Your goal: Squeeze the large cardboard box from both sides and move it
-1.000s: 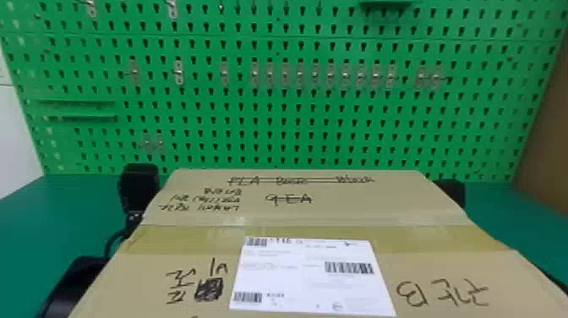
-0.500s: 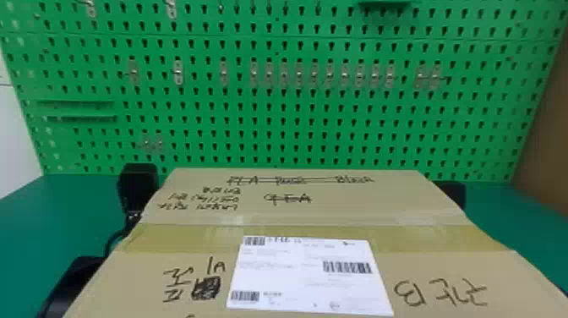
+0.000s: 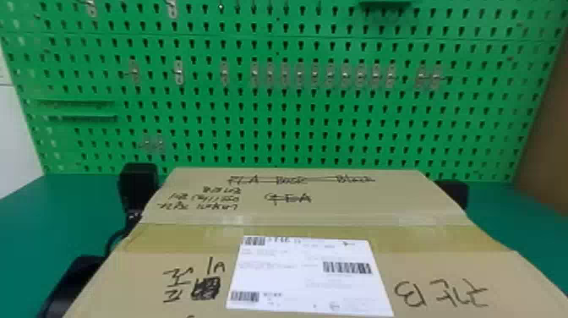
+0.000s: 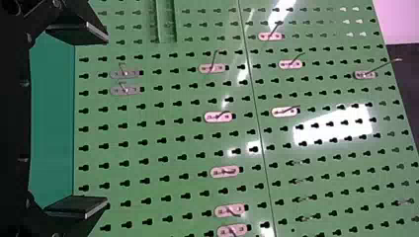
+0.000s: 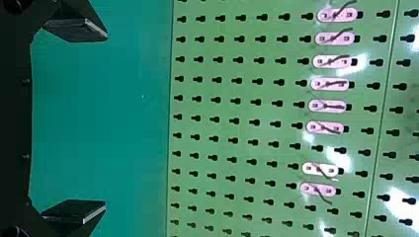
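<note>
Centrally placed, the large cardboard box (image 3: 359, 207) lies between the left gripper (image 4: 106, 119) and the right gripper (image 5: 105, 119), each beside its own flank, above the green table (image 3: 29, 224) and facing the pegboard (image 3: 277, 127). Both grippers have their two fingers spread, with nothing between them. Hence the squeeze presumably acts across the box, left against right, rather than by finger pinch. Neither side is plainly nearer; contact at the flanks cannot be judged, nor can the long axis, the near end being cut off.
</note>
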